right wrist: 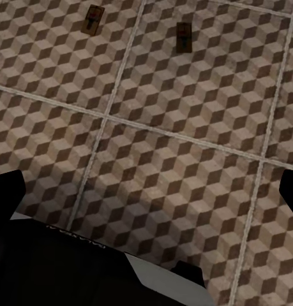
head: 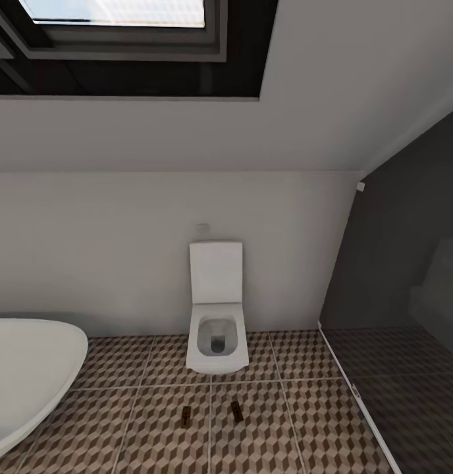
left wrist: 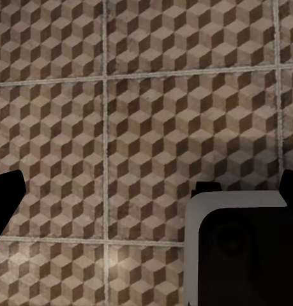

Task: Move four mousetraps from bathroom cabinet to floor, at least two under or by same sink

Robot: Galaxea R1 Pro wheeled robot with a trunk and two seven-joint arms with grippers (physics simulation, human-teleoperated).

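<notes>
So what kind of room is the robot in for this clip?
A bathroom: a white square toilet stands against the back wall, the rim of a white bathtub shows at the left, and cube-patterned floor tiles carry two small mousetraps.

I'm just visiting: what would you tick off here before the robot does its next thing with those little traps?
1. Traps on the floor: two mousetraps lie on the tiled floor. Ok.
2. All four down: two counted here. Not ok.
3. Beside a sink: they lie in front of the toilet, bathtub at left. Not ok.
4. Same surface: both on the patterned tiles. Ok.
5. Grippers free: both are empty. Ok.
</notes>
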